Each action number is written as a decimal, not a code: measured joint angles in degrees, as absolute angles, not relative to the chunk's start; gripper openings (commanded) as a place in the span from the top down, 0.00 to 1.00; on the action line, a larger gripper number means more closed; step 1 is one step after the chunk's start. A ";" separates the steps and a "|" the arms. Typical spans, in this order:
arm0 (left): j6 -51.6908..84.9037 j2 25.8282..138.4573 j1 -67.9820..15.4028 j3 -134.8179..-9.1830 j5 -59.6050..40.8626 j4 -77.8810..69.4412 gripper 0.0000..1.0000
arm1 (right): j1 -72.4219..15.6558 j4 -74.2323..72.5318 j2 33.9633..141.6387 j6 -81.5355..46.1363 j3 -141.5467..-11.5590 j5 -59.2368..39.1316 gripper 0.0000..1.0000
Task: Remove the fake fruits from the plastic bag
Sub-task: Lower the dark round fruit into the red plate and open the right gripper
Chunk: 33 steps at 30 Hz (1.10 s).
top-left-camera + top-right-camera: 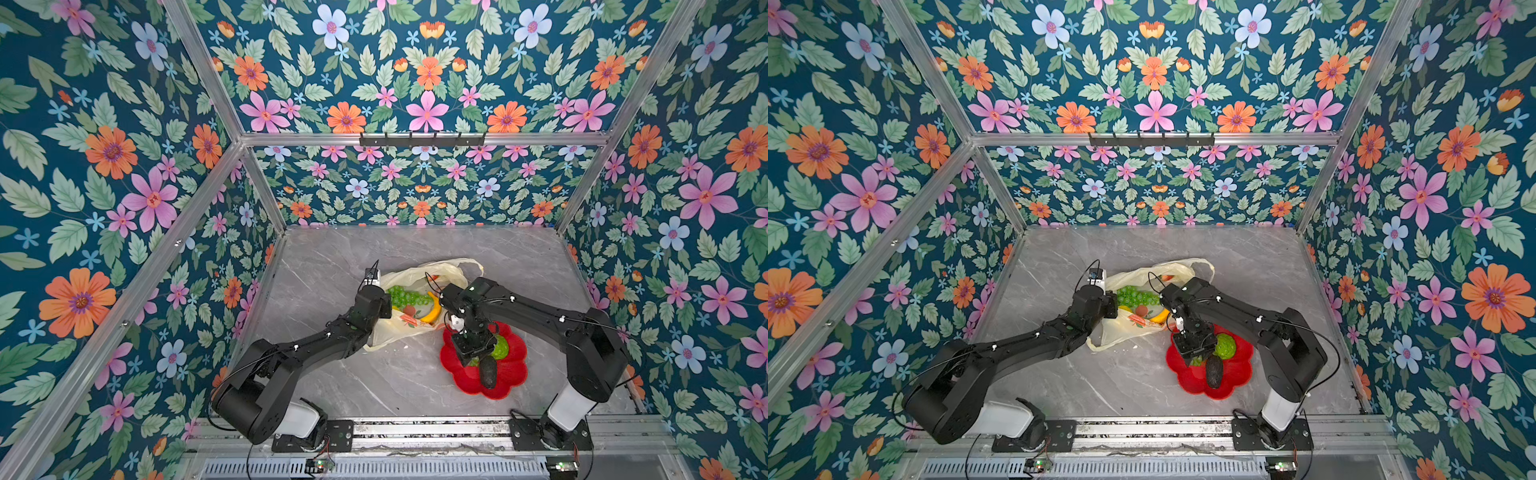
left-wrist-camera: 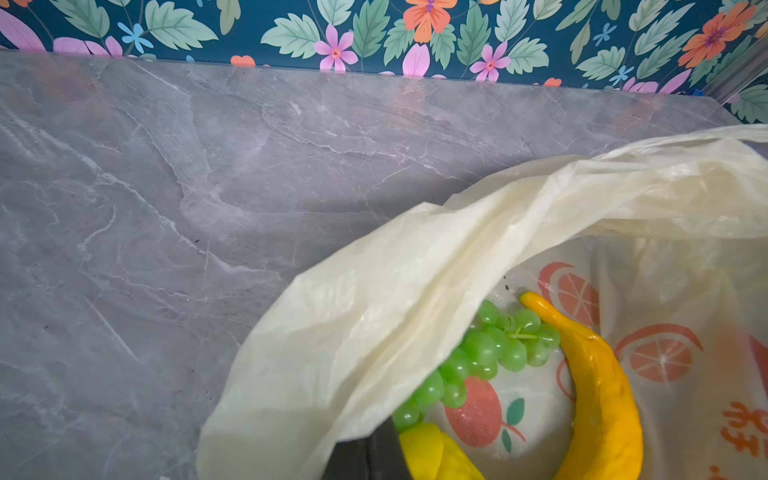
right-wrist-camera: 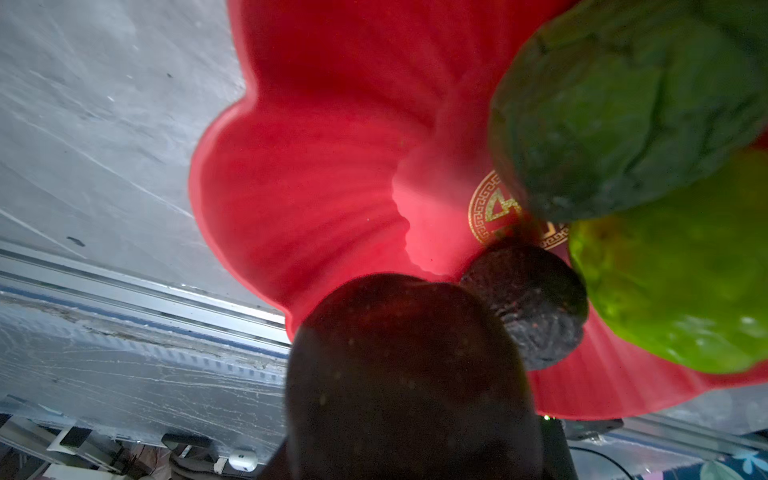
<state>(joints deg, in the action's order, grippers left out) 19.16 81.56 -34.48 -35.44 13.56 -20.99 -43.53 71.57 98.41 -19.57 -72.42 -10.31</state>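
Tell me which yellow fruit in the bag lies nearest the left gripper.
The lemon, right beside the left gripper; the long curved banana lies farther off.

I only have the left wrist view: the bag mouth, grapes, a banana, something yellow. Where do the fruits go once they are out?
Observer: A red flower-shaped plate lies on the table, to the right of the plastic bag and nearer the front.
Operator: Is anything on it?
Observer: A bumpy green fruit and a dark avocado lie on it.
Operator: Where is the right gripper?
Observer: The right gripper is low over the plate, above those fruits. Its fingers have a dark fruit between them, but I cannot tell whether they are opening.
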 measured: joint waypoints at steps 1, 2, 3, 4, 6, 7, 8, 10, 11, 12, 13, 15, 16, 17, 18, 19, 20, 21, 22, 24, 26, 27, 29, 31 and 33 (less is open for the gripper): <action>19.16 81.58 -34.48 -35.44 13.56 -20.99 1.00 | -43.59 71.75 98.72 -19.57 -72.18 -10.33 0.55; 19.16 81.65 -34.48 -35.44 13.56 -20.99 1.00 | -43.62 72.10 99.13 -19.59 -71.94 -10.41 0.54; 19.16 81.80 -34.48 -35.44 13.58 -20.99 1.00 | -43.68 72.36 99.61 -19.59 -71.72 -10.50 0.55; 19.16 81.89 -34.48 -35.44 13.58 -20.99 1.00 | -43.72 72.44 99.96 -19.59 -71.55 -10.48 0.54; 19.14 82.06 -34.48 -35.44 13.58 -20.99 1.00 | -43.99 72.86 100.64 -19.57 -71.31 -10.50 0.54; 19.14 82.11 -34.48 -35.46 13.58 -20.99 1.00 | -44.10 73.08 100.82 -19.57 -71.20 -10.50 0.54; 19.14 82.15 -34.48 -35.48 13.58 -20.97 1.00 | -44.16 73.38 101.03 -19.57 -71.07 -10.59 0.54; 19.14 82.15 -34.48 -35.48 13.58 -20.99 1.00 | -44.18 73.84 101.54 -19.57 -70.83 -10.70 0.53; 19.14 82.15 -34.48 -35.48 13.56 -20.99 1.00 | -44.18 73.95 101.75 -19.55 -70.65 -10.72 0.53; 19.14 82.15 -34.48 -35.48 13.56 -20.97 1.00 | -44.18 74.08 101.97 -19.55 -70.43 -10.70 0.52; 19.14 82.15 -34.48 -35.48 13.58 -20.99 1.00 | -44.18 74.35 102.19 -19.55 -70.32 -10.70 0.51; 19.14 82.15 -34.48 -35.48 13.58 -20.97 1.00 | -44.31 74.74 102.69 -19.55 -70.15 -10.63 0.49; 19.14 82.15 -34.48 -35.48 13.58 -20.97 1.00 | -44.42 74.89 102.87 -19.53 -70.04 -10.66 0.48; 19.14 82.15 -34.48 -35.48 13.58 -20.99 1.00 | -44.47 74.96 103.02 -19.53 -69.97 -10.55 0.48; 19.14 82.15 -34.48 -35.48 13.58 -20.99 1.00 | -44.51 74.98 103.13 -19.55 -69.89 -10.39 0.47; 19.14 82.15 -34.48 -35.48 13.58 -20.99 1.00 | -44.53 75.09 103.31 -19.55 -69.84 -10.37 0.46; 19.14 82.15 -34.48 -35.48 13.58 -20.99 1.00 | -44.60 75.18 103.46 -19.55 -69.80 -10.37 0.46; 19.14 82.15 -34.48 -35.48 13.58 -20.99 1.00 | -44.64 75.31 103.57 -19.55 -69.80 -10.35 0.45; 19.14 82.15 -34.48 -35.48 13.56 -20.99 1.00 | -44.69 75.35 103.63 -19.55 -69.80 -10.24 0.46; 19.14 82.15 -34.48 -35.48 13.56 -20.99 1.00 | -44.69 75.37 103.88 -19.55 -69.82 -10.13 0.45; 19.14 82.15 -34.48 -35.48 13.56 -20.99 1.00 | -44.75 75.53 104.09 -19.55 -69.95 -9.85 0.45; 19.14 82.15 -34.48 -35.48 13.56 -20.99 1.00 | -44.77 75.59 104.09 -19.55 -70.00 -9.76 0.45; 19.14 82.15 -34.48 -35.48 13.56 -20.99 1.00 | -44.77 75.57 104.09 -19.55 -70.13 -9.61 0.46; 19.14 82.15 -34.48 -35.48 13.56 -20.99 1.00 | -44.77 75.55 104.09 -19.55 -70.35 -9.52 0.46; 19.14 82.15 -34.48 -35.48 13.56 -20.99 1.00 | -44.77 75.53 104.07 -19.55 -70.57 -9.34 0.46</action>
